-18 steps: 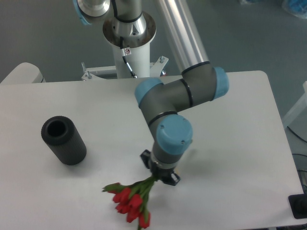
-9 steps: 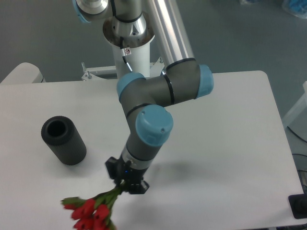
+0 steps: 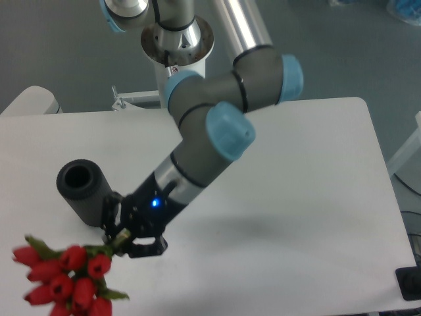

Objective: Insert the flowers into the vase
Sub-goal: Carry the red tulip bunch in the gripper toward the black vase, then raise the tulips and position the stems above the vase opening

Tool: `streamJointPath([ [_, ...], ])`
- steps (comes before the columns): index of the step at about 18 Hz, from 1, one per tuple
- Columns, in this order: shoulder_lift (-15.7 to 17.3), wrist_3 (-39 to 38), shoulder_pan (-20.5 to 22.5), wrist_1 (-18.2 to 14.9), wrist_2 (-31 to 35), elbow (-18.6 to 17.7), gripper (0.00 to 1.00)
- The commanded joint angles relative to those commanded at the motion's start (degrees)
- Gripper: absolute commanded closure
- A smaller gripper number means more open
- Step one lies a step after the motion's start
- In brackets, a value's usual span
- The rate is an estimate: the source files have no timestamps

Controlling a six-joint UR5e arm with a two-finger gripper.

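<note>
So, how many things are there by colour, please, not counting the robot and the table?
Red: 1, the bunch of red tulip buds with green stems, held in the fingers.
Black: 1, the matte black cylinder vase, standing on the table.
Total: 2.

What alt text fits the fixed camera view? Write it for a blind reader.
A robot arm's pincer holds a bunch of red tulips, the flowers, by the stems, high over a white table at the lower left. The black cylindrical vase stands just above them, open mouth showing, still empty.
</note>
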Motion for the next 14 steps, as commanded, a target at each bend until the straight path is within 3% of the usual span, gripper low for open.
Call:
streamJointPath([
  [4, 3.1, 0.0, 0.3, 0.1, -5.7, -3.3, 0.9],
  [5, 5.1, 0.0, 1.0, 0.2, -7.4, -6.5, 0.9],
  [9, 9.8, 2.4, 1.0, 0.3, -8.4, -13.1, 0.9],
  [12, 13.4, 8.7, 0.7, 0.1, -8.8, -19.8, 0.89],
  [14, 14.4, 10.4, 0.4, 0.1, -9.5, -21.9, 0.89],
])
